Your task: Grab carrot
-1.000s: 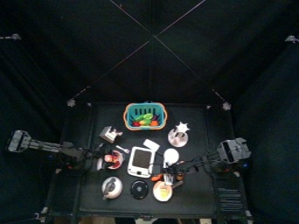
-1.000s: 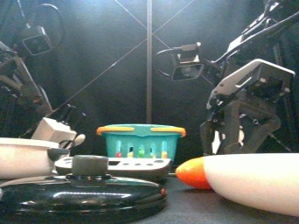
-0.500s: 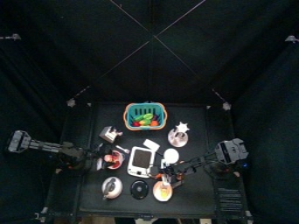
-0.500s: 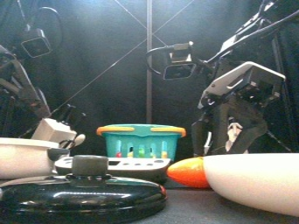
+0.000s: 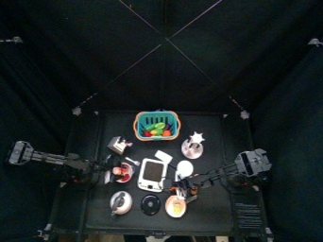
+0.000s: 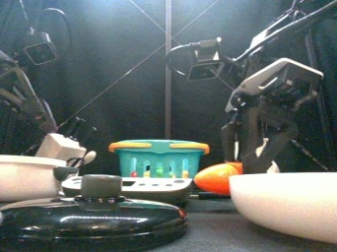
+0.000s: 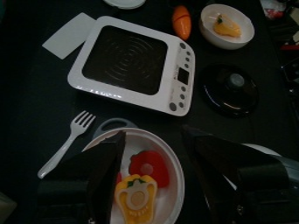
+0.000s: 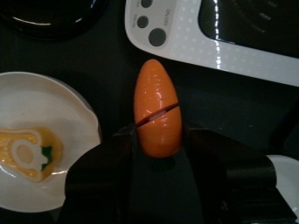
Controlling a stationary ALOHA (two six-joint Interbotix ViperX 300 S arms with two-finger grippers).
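On black table (image 5: 94,142), curtained pen: right jaws astride carrot (image 8: 156,107); left jaws apart.

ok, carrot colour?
Orange, with a thin dark line across its middle. The carrot shows best in the right wrist view.

**Kitchen toys crowd a small black table**

A green basket (image 5: 155,123) holding orange-red bits stands near the table's (image 5: 217,132) far edge. A white rectangular device (image 7: 135,65) with a dark ribbed top occupies the middle. A white fork (image 7: 65,144) lies beside a white pot (image 7: 176,166) carrying red and yellow pieces. At the front edge sit a black lid (image 6: 86,212) and a white bowl (image 8: 47,140).
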